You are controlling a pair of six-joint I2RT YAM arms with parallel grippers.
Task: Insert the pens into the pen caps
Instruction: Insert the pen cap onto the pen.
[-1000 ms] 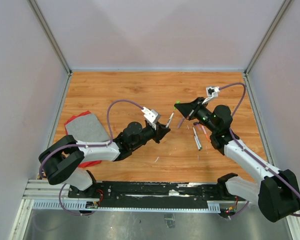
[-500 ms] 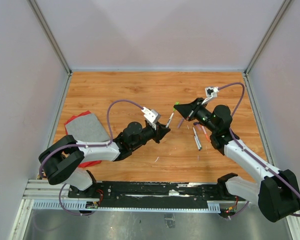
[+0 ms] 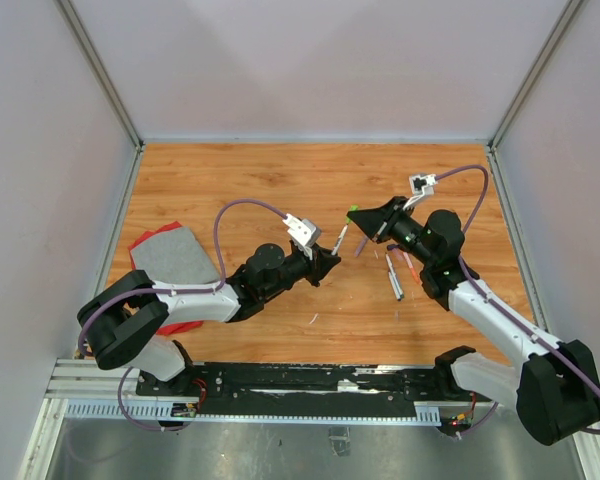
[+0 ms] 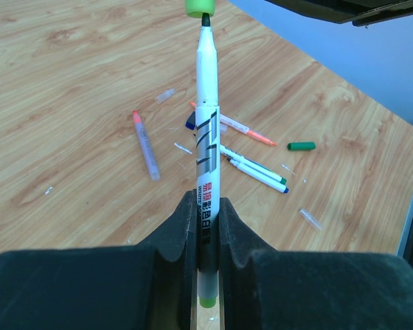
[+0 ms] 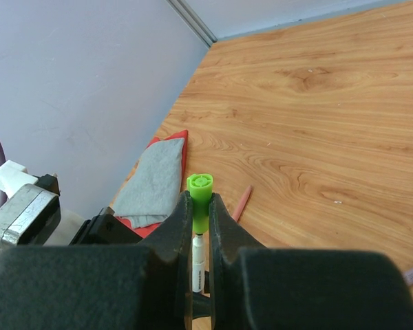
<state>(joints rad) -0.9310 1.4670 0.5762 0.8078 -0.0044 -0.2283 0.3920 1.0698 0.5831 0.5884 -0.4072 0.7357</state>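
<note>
Hardly anything has been changed in the last second. Above the desk, the pen is kept clamped in the closed left pincer. Its tip meets the green cap at 12 o'clock, pinched in the closed right pincer. Insertion is judged barely begun.

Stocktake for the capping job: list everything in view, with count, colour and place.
light green cap: one, in the right fingers
held pen: one, white, green end, in the left fingers, tip at that cap's mouth
loose pens: five seen, lilac, orange, two white, right half of the table, one reddish-pink, near the cloth
dark green cap: one, beside loose pens
cloth: one, grey, on something red, table's left
table: one, wood-coloured
left fingers: two, black, shut on held pen
right fingers: two, black, shut on light green cap
</note>
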